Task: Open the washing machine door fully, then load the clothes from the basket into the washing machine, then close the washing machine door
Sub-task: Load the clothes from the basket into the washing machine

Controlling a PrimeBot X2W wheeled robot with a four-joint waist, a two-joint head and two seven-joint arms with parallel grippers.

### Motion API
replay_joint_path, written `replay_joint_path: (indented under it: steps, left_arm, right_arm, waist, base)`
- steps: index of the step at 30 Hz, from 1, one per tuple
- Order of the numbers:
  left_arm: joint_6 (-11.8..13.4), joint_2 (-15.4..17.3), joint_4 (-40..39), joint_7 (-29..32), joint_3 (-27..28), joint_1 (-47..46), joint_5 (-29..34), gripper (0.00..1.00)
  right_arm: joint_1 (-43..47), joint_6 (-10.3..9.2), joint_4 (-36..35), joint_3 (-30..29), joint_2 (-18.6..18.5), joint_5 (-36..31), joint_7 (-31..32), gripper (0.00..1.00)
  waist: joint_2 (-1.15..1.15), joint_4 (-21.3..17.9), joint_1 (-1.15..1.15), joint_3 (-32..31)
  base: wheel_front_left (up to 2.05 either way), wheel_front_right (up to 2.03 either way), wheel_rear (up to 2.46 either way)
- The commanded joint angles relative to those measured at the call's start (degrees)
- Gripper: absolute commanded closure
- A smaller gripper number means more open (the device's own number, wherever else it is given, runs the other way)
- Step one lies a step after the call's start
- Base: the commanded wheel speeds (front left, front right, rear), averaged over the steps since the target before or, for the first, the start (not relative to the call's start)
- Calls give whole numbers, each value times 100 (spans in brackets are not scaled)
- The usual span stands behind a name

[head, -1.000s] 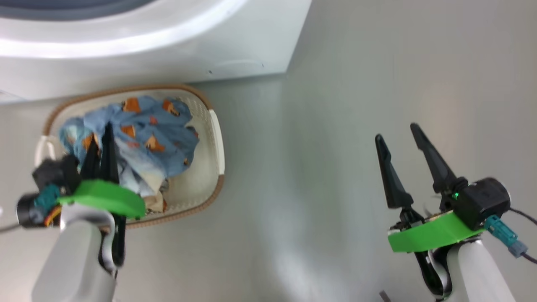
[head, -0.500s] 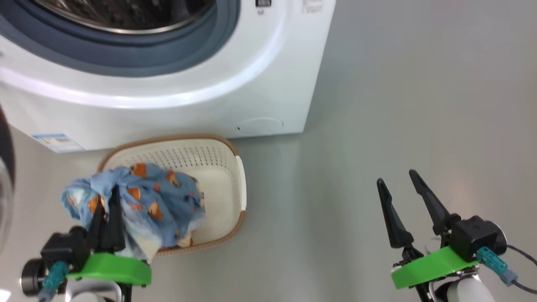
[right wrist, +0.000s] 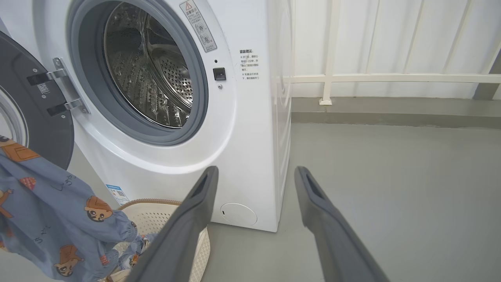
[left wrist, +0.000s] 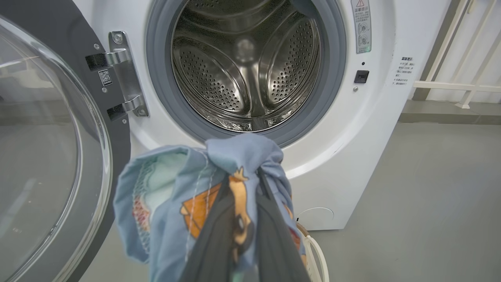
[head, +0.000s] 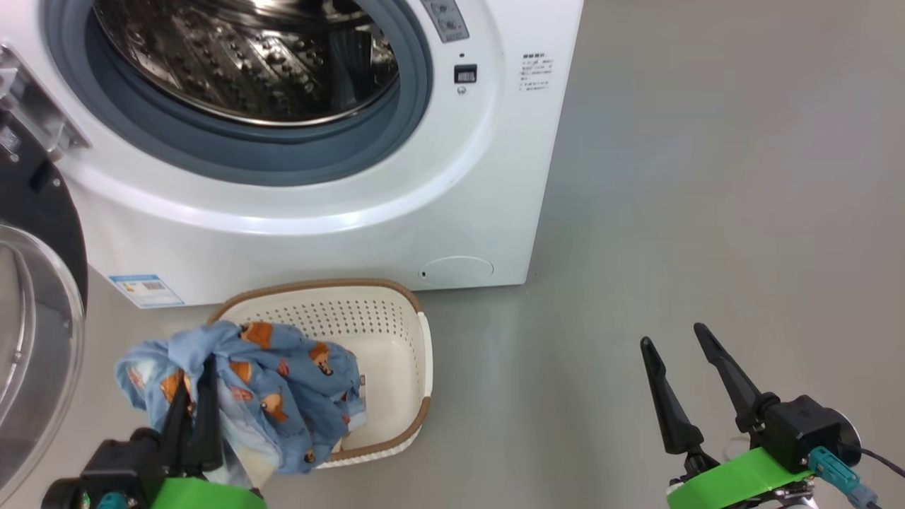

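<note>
My left gripper [head: 198, 382] is shut on the clothes [head: 276, 396], a light blue bundle with orange-brown figures, held up above the left part of the basket [head: 396, 318]. In the left wrist view the clothes [left wrist: 176, 196] hang over the fingers, just below the drum's mouth. The washing machine [head: 488, 141] stands behind with its steel drum [head: 247, 56] exposed. The washing machine door [head: 35, 304] is swung open at the far left, its glass bowl facing me. My right gripper [head: 679, 350] is open over bare floor, well right of the basket.
Grey floor [head: 707, 177] stretches to the right of the machine. A white railing [right wrist: 391, 78] and wall stand behind it in the right wrist view. A blue label sticker [head: 145, 290] and round flap [head: 456, 271] sit low on the machine front.
The head view has tilted up, bringing the drum and door into sight. My left gripper has lifted the clothes higher. The right gripper stays open.
</note>
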Motion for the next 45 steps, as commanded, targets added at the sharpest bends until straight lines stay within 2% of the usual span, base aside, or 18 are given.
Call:
replay_joint_path:
  steps: [1,11,28,39,45]
  left_arm:
    - [73,137,-218,6,175,-38,69,100]
    - [179,161,-540,138,97,233,77,100]
    - [238,138,-573,173,17,324,-3,100]
    - [225,134,-470,164,-18,154,-32,100]
    - [125,117,-208,150,-66,-201,-62,100]
  right_arm:
    - [23,9,-182,108,1,-23,7,0]
    - [192,9,-316,77,1,-5,82,0]
    - [269,9,-344,31,1,-22,129,0]
    - [255,9,-365,25,1,-1,114,0]
    - [215,9,-428,14,1,16,92,0]
  waist:
    - [0,2,0,-104]
    - [0,-25,0,-321]
    - [0,-47,0,-456]
    - [0,-5,0,-389]
    - [0,58,0,-237]
  base:
    - [0,0,0]
    - [0,0,0]
    - [0,0,0]
    - [0,0,0]
    - [0,0,0]
